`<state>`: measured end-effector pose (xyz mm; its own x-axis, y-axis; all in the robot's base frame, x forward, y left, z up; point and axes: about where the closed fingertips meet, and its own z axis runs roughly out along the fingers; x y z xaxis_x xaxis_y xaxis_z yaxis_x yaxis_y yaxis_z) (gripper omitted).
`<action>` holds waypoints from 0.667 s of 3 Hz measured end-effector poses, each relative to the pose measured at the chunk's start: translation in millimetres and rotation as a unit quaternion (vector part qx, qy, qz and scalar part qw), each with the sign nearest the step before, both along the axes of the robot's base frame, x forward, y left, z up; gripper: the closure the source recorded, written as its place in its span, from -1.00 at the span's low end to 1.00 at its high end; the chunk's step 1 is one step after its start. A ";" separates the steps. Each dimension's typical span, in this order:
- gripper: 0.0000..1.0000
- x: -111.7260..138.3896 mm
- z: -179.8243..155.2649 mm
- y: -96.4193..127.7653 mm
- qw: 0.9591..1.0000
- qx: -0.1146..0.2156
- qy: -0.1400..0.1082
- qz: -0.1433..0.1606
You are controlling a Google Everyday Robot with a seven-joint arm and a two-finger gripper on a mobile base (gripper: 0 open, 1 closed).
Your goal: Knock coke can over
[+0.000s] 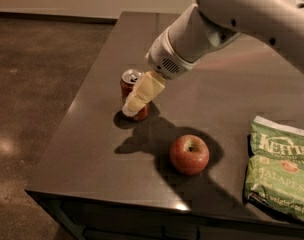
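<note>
Reaches in from the upper right, with the white arm [252,9] sloping down toward the left. Narrows into a pale wrist [168,64] with a small vented patch on its face. Carries the cream-coloured end effector [132,105] angled down and leftward, tip held low over the left part of the tabletop [92,149].

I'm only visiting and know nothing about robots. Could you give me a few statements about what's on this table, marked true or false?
1. The coke can lies flat on the table. False: it is standing.
2. The gripper is right at the coke can. True.
3. The apple sits nearer the table's front edge than the coke can. True.
4. The chip bag is red. False: it is green.
</note>
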<state>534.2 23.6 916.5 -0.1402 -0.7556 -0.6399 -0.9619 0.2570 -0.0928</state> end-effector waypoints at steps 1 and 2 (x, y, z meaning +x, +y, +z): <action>-0.68 2.9 -3.1 12.7 1.000 0.009 -0.001 0.007; -0.22 4.2 -4.8 17.8 1.000 0.014 -0.002 0.010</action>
<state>538.4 41.4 911.7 -0.1234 -0.7396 -0.6616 -0.9664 0.2409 -0.0891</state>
